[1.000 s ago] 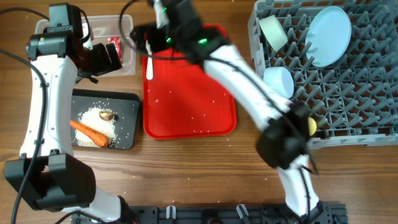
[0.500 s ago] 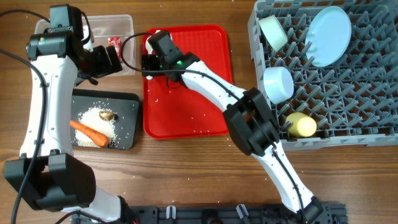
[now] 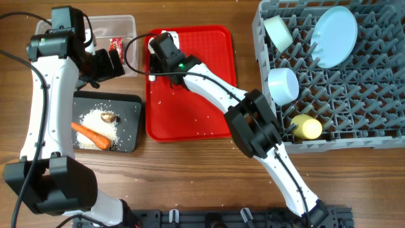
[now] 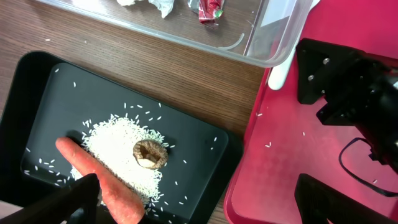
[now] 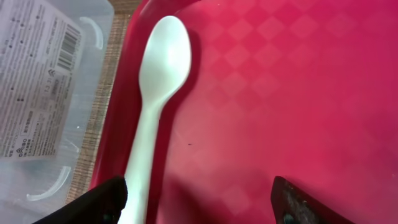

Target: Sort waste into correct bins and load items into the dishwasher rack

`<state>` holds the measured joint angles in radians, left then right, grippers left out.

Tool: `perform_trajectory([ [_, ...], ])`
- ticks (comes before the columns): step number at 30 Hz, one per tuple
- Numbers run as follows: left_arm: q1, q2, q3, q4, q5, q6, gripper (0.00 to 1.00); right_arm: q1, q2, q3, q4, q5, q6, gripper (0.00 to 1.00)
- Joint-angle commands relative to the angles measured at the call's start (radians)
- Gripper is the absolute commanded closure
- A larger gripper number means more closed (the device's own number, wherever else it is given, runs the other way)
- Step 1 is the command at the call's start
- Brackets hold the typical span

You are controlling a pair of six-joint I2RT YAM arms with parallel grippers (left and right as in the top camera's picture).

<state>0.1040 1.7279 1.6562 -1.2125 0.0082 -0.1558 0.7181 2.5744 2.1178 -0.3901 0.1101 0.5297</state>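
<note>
I read grey dishwasher rack point(image 3: 367, 101) loaded: plate point(image 3: 333, 36), bowl point(image 3: 278, 31), second bowl point(image 3: 283, 84), yellow cup point(image 3: 306, 128).
Black tray point(image 4: 50, 81) holds rice point(image 4: 124, 134), carrot point(image 4: 99, 177), brown lump point(image 4: 151, 154); clear tub point(image 4: 273, 31) holds wrapper point(image 4: 208, 7), tissue point(image 4: 155, 5).
Remaining, I judge — white spoon point(image 5: 152, 106) on red tray point(image 5: 280, 93), left edge.
Right gripper point(image 5: 199, 205) spread open above it — left gripper point(image 4: 199, 208) open, empty.

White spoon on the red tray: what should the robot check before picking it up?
1. Right gripper open: ok, fingers spread wide.
2. White plastic spoon uncovered: ok, bare on the red tray.
3. Spoon centred between fingers: not ok, close to one finger.
4. Room beside spoon: not ok, it hugs the tray's raised rim.
5. Left gripper out of the way: ok, by the black tray.
6. Free space in the dishwasher rack: ok.
</note>
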Motion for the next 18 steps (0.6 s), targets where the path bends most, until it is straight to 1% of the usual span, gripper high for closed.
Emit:
perform_trajectory([
  [1, -0.001, 0.006, 0.0, -0.002, -0.009, -0.009, 0.0, 0.041, 0.079, -0.001, -0.034, 0.003, -0.007, 0.18],
  [7, -0.001, 0.006, 0.0, -0.012, -0.009, -0.009, 0.0, 0.06, 0.137, -0.001, -0.089, 0.001, -0.006, 0.19],
  [9, -0.001, 0.006, 0.0, -0.012, -0.009, -0.009, 0.0, 0.061, 0.151, -0.001, -0.102, 0.002, -0.007, 0.25],
  [11, -0.001, 0.006, 0.0, -0.012, -0.009, -0.01, 0.0, 0.06, 0.164, -0.001, -0.128, 0.002, -0.006, 0.41],
  [12, -0.001, 0.006, 0.0, -0.013, -0.009, -0.01, 0.0, 0.06, 0.166, -0.001, -0.135, 0.003, -0.006, 0.44],
  [15, -0.001, 0.006, 0.0, -0.019, -0.009, -0.01, 0.0, 0.06, 0.169, -0.001, -0.144, 0.01, -0.006, 0.5],
  [18, -0.001, 0.006, 0.0, -0.027, -0.01, -0.015, 0.0, 0.06, 0.169, 0.008, -0.148, 0.008, -0.006, 0.5],
])
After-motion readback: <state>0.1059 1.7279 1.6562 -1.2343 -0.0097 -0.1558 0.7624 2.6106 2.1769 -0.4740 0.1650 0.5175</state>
